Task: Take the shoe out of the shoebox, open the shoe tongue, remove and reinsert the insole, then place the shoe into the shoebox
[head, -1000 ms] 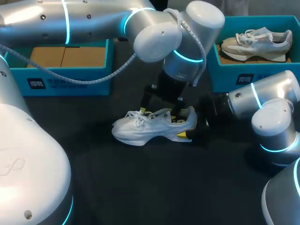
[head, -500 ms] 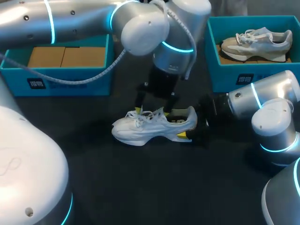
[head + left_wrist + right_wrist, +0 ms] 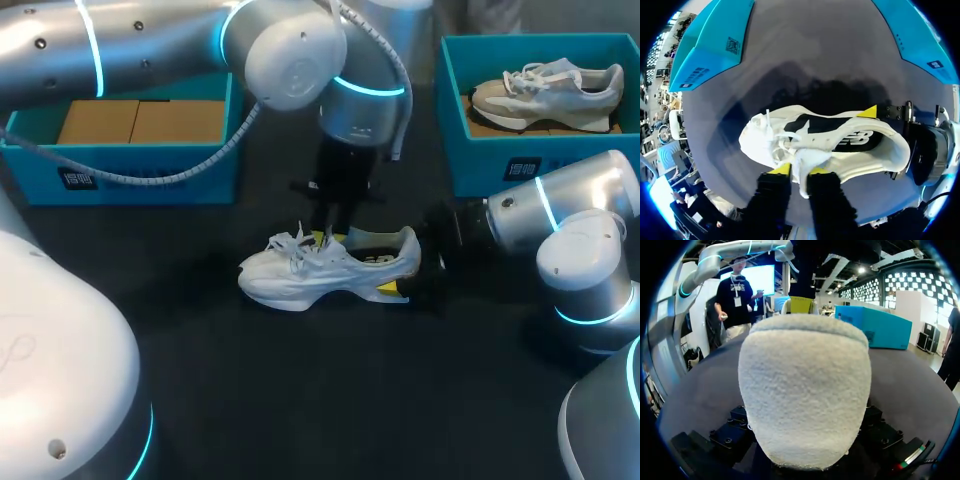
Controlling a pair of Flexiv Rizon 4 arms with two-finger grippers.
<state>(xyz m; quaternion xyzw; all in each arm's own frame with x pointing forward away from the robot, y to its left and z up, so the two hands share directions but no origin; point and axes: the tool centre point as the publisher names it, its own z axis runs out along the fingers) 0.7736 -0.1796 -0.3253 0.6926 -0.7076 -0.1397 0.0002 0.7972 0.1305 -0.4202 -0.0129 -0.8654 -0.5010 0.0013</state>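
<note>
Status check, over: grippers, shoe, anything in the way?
Left gripper shut on shoe tongue. Right gripper shut on heel. Shoe upright on table. Nothing blocking seen.

Shoe (image 3: 805,390) — fuzzy heel up close.

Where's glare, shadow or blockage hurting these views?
Head view: glare streaks on the left arm, white shoe evenly lit. Left wrist view: dark shadow on the table beyond the shoe. Right wrist view: the shoe's heel blocks nearly everything ahead.
</note>
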